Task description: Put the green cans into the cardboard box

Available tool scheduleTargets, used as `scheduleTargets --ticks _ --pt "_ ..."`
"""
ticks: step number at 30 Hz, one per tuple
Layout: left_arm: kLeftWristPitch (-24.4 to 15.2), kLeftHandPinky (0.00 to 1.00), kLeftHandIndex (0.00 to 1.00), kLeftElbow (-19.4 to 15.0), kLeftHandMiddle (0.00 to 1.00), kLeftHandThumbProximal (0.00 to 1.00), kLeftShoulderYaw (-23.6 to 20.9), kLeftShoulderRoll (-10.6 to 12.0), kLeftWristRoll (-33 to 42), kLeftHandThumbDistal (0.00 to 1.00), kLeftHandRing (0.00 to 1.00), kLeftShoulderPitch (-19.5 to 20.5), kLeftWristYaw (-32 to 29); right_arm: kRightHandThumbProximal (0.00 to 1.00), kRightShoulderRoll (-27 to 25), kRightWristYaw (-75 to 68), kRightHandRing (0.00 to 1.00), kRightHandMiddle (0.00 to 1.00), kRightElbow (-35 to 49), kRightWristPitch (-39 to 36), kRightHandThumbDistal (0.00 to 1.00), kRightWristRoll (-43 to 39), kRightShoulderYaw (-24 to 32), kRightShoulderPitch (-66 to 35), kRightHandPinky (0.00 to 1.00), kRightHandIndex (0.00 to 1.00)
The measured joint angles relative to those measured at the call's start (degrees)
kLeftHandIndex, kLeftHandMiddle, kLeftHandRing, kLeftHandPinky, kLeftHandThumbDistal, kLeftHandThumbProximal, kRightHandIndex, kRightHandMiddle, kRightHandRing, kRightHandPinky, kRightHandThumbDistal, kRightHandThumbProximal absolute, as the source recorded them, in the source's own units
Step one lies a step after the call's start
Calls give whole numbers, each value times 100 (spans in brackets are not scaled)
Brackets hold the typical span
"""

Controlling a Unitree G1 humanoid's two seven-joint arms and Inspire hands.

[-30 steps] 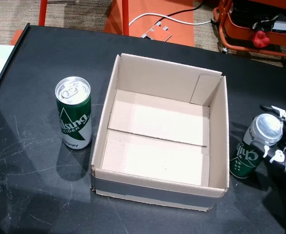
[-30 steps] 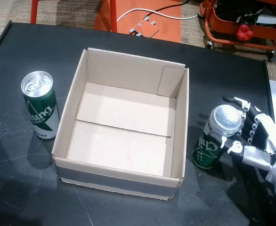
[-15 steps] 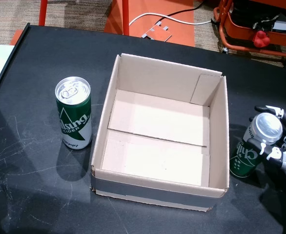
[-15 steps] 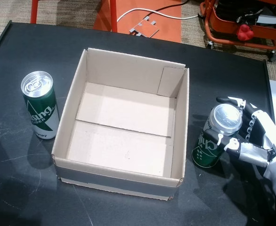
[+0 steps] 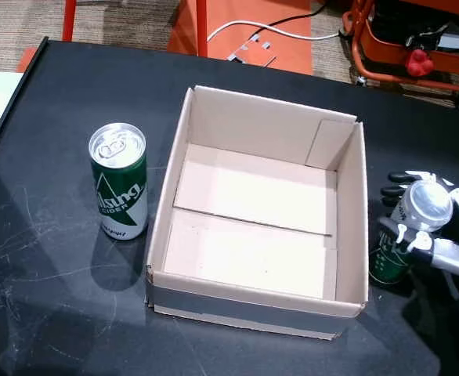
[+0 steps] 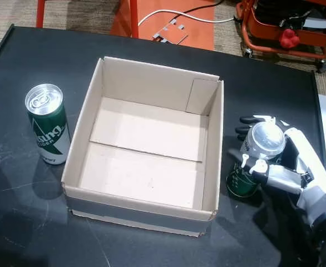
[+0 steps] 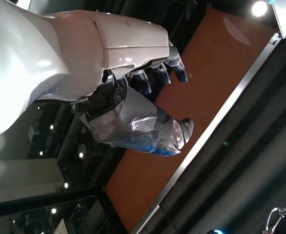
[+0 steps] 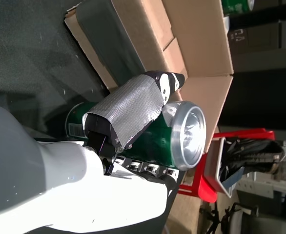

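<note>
— Head view: what's the right hand [image 5: 441,239] doing?
— Wrapped around a green can [image 5: 406,235], just right of the cardboard box [image 5: 261,211].
— Second can [image 5: 119,182]?
— Left of the box. Left hand [image 7: 133,92] holds nothing, fingers loosely curled.

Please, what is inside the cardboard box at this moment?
Nothing lies in the cardboard box: only its bare bottom flaps show. Its near wall hides a thin strip of floor. One green can stands outside beside it; the right hand holds the other can outside too.
</note>
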State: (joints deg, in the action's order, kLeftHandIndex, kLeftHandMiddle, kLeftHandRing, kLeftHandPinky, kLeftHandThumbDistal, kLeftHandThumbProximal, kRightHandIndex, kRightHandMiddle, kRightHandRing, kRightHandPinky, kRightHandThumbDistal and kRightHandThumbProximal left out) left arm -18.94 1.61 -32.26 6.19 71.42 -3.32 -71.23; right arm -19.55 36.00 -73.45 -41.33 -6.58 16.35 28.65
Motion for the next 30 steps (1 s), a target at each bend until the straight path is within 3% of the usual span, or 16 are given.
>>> scheduleTargets --ticks 8,14,20,27,29,30 --pt "-4 87 67 -43 76 32 -3 -1 -9 51 85 51 58 78 110 -330 68 68 -85 132 100 162 -104 103 71 64" --pt "-24 87 68 -111 76 36 -25 -2 -5 47 84 129 203 77 183 -423 67 68 -124 253 100 219 -145 159 69 65" --pt "78 85 69 -129 76 38 -123 -19 51 51 84 184 203 77 186 -574 66 67 -141 323 100 257 -156 158 68 65" --pt "228 86 70 -144 77 37 -231 -45 133 45 84 248 198 80 202 -908 62 62 -168 344 100 399 -194 122 65 59" --pt "314 85 70 -149 77 36 -235 -48 143 46 84 270 198 78 225 -1044 57 58 -170 336 95 438 -195 79 61 56" --pt "356 84 69 -155 76 37 -235 -49 147 47 84 280 198 75 251 -1099 54 54 -171 324 85 438 -184 58 58 53"
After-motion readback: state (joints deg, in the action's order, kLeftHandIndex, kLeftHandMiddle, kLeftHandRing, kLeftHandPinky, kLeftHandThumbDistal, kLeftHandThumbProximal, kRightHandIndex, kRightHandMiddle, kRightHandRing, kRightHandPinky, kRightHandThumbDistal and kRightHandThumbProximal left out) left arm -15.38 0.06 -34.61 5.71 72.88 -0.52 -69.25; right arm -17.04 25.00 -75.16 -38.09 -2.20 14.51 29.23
